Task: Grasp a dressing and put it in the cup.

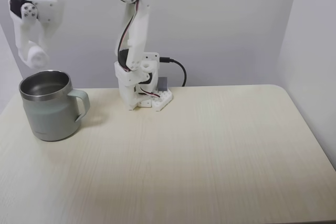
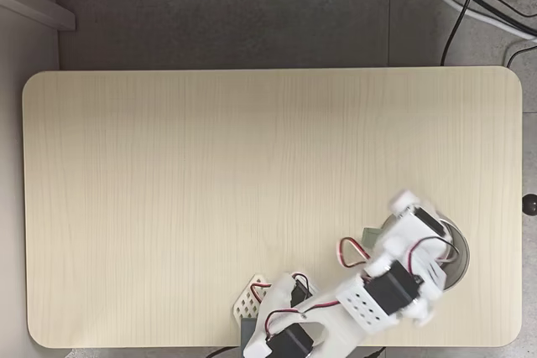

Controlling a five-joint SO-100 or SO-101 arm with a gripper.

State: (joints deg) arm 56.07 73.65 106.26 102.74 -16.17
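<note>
Dressing (image 1: 37, 56) in tool (image 1: 34, 59) above cup (image 1: 50, 114); top-down view partly hides cup.

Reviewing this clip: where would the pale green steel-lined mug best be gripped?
Probably by its green handle, coming from the right in a fixed view: the pale green steel-lined mug stands upright, handle jutting rightward, and its body looks too wide for the fingers.

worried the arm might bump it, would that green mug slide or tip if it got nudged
The mug looks squat, with a wide flat base on the table, so it would more likely slide than tip. Its steel lining suggests some weight, so a light nudge may barely move it. The handle juts to one side in this fixed view; a hit there would probably spin it.
</note>
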